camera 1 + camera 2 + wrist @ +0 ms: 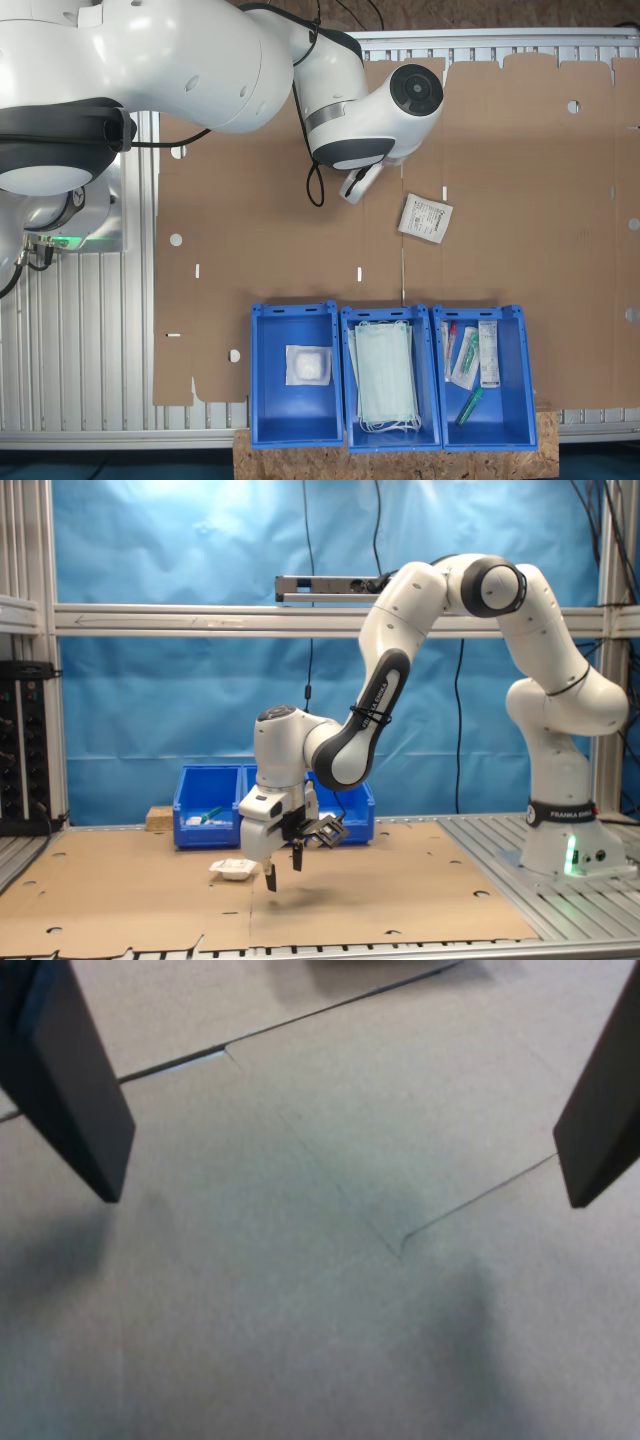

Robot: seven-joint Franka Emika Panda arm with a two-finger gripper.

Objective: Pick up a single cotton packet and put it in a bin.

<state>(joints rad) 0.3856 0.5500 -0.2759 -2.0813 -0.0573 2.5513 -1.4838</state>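
The cotton packet [425, 217], a flat white square with dark print, lies on the brown cardboard; it also shows low on the sheet in the second exterior view [233, 869]. My gripper [284, 870] hangs just above the cardboard beside the packet, toward the second exterior view's right, fingers pointing down. It is open: in the wrist view the gripper [345, 1198] has its two dark fingers [75, 1100] wide apart with bare cardboard between them. The bin [258, 380], blue and open-topped, holds one white square pad [307, 365] and stands at the first exterior view's bottom, leftmost of three.
A middle blue bin [347, 400] holds pale green masks; the one beside it [520, 400] holds syringes and slim packets. The cardboard sheet [250, 250] covers the table, with slots and holes. The arm's base [565, 850] stands at the second exterior view's right.
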